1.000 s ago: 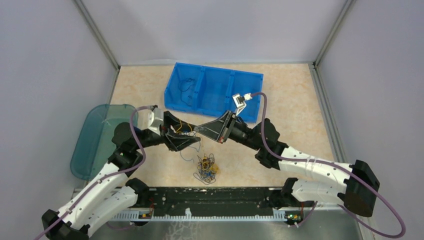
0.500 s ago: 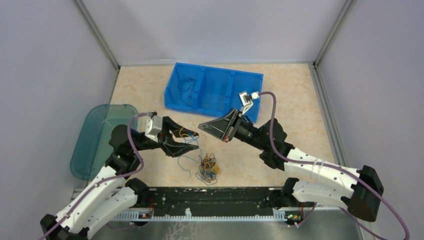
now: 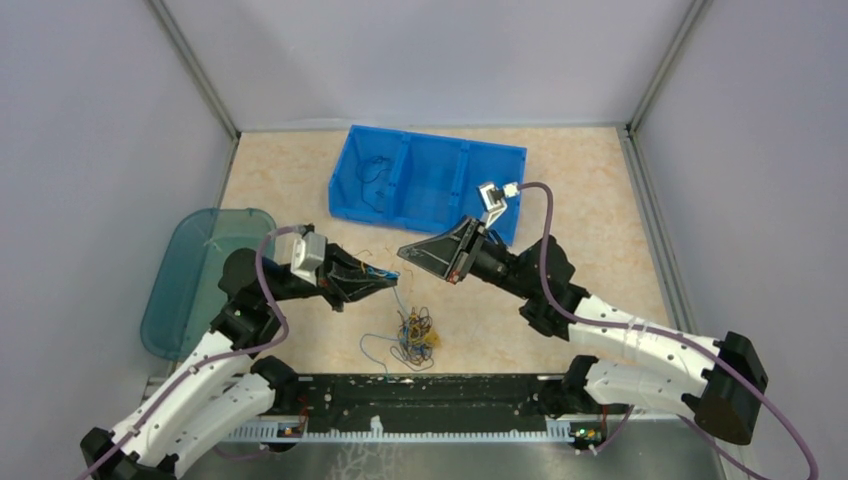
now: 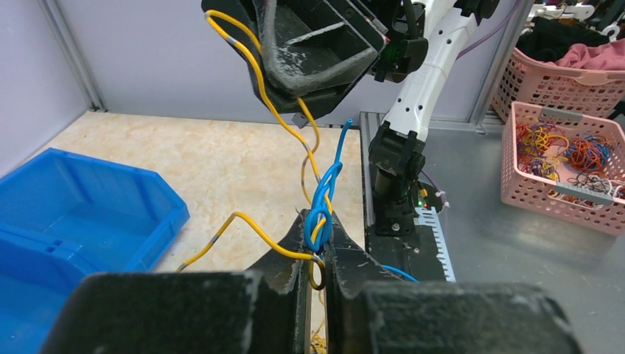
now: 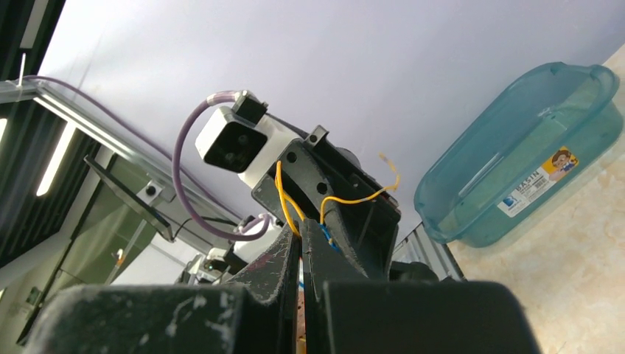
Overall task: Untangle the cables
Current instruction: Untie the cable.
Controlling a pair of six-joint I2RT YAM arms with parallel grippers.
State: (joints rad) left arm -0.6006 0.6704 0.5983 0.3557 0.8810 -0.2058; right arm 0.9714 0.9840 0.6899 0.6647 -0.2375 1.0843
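between the two gripper tips, lifted off the table (image 3: 600, 200): yellow cable (image 4: 254, 70), one length, running from the right gripper (image 3: 404, 251) down to the left gripper (image 3: 392, 283); blue cable (image 4: 322, 192) wound round it just above the left fingertips.
left gripper: clenched on the yellow cable and blue cable, both pinched between its fingers (image 4: 284, 259); tips pointing toward the right gripper, near it but apart.
right gripper: clenched on the upper end of the yellow cable, which shows between its fingers (image 5: 274, 265) in the right wrist view.
below the left gripper's tips, on its near side: cable tangle (image 3: 413, 335), yellow, blue and black loops, lying on the table; a thin blue strand hangs from the left gripper toward it.
beyond the right gripper: blue bin (image 3: 432, 185), three compartments, one black cable (image 3: 375, 172) in the leftmost.
outboard of the left arm: teal basin (image 3: 190, 270).
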